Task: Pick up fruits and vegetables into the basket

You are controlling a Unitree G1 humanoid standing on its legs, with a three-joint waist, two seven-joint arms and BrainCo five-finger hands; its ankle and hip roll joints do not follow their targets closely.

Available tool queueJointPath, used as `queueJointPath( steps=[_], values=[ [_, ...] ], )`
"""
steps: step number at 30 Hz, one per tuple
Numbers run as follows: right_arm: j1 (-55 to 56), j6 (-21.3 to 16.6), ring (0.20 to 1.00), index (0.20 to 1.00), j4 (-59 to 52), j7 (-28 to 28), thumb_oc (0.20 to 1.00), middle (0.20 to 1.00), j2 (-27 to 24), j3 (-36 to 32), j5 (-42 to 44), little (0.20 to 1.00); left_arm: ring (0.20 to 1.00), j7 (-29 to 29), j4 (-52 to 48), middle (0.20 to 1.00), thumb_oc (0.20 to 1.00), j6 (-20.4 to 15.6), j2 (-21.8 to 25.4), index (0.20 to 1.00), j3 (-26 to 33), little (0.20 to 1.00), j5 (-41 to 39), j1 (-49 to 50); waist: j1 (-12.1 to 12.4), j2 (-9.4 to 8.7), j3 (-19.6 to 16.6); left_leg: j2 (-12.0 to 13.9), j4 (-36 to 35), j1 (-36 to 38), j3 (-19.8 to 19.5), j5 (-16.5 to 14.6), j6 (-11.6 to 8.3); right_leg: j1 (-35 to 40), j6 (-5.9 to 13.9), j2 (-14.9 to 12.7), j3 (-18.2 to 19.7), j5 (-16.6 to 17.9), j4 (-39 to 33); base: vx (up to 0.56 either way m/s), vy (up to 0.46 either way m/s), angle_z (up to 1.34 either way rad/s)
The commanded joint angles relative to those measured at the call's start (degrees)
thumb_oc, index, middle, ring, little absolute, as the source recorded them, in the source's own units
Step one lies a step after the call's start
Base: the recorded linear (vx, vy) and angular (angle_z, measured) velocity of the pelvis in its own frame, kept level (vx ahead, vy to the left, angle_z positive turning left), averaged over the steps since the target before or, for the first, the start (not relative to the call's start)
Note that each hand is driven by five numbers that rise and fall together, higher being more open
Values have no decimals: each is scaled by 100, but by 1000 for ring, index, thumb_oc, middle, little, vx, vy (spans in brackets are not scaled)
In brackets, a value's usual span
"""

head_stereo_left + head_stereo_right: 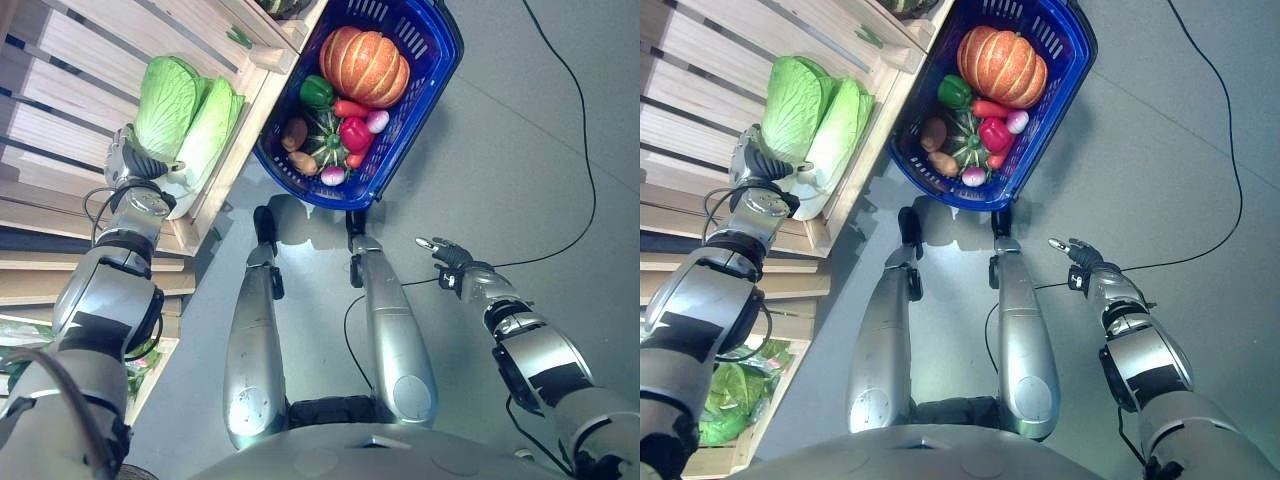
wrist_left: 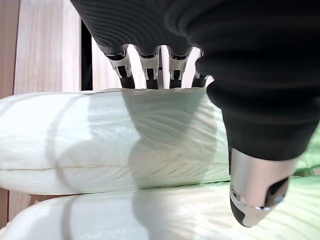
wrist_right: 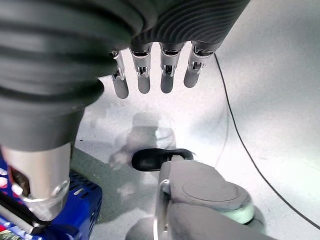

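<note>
Two napa cabbages (image 1: 190, 118) lie side by side on the wooden shelf (image 1: 70, 60) at the upper left of the head views, and your left hand (image 1: 132, 160) is at the white stem end of the nearer one. In the left wrist view its fingers (image 2: 150, 70) reach over the far side of the pale stalk and the thumb (image 2: 256, 192) sits on the near side, but the hand is still wide open and the grasp is not yet made. Much of the job looks done: the blue basket (image 1: 425, 45), on the floor at top centre, already holds a large orange pumpkin (image 1: 364, 64), a green pepper (image 1: 316, 90), a red pepper (image 1: 355, 132), a striped green squash (image 1: 325, 140), a brownish potato (image 1: 295, 132) and some smaller pieces. What remains, as far as you can see, is the cabbages and other greens on the shelves. Your right hand (image 1: 445, 250) hangs over the grey floor at mid-right, fingers straight and empty.
</note>
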Motion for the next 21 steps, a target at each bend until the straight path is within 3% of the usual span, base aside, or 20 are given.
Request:
queueJointPath(
  steps=[1, 18, 19, 20, 21],
  values=[
    [310, 16, 1000, 1000, 72, 33, 1000, 1000, -135, 178, 116, 1000, 1000, -71, 388, 1000, 1000, 116, 58, 1000, 378, 1000, -84, 58, 52, -159, -218, -360, 386, -329, -65, -346, 213, 28, 26, 152, -235, 30, -137, 0, 0, 0],
    [268, 8, 1000, 1000, 51, 18, 1000, 1000, -136, 251, 202, 1000, 1000, -173, 522, 1000, 1000, 509, -27, 1000, 304, 1000, 169, 204, 83, -190, -218, -388, 341, -404, -89, -309, 201, -38, 32, 160, -266, 76, -201, 0, 0, 0],
    [266, 11, 1000, 1000, 47, 15, 1000, 1000, -134, 253, 202, 1000, 799, -202, 524, 799, 799, 549, -40, 799, 296, 799, 224, 210, 83, -193, -218, -387, 341, -407, -90, -309, 201, -41, 34, 160, -268, 77, -201, 0, 0, 0],
    [252, 23, 1000, 1000, 48, 15, 1000, 1000, -133, 255, 202, 1000, 536, -220, 529, 536, 536, 579, -60, 536, 280, 536, 274, 218, 83, -196, -218, -387, 335, -406, -88, -307, 199, -37, 34, 159, -269, 81, -213, 0, 0, 0],
    [240, 26, 1000, 1000, 55, 16, 1000, 1000, -131, 258, 205, 1000, 200, -272, 537, 200, 200, 592, -72, 200, 264, 200, 326, 218, 83, -200, -218, -387, 328, -401, -83, -305, 196, -26, 35, 159, -268, 86, -231, 0, 0, 0]
  ],
)
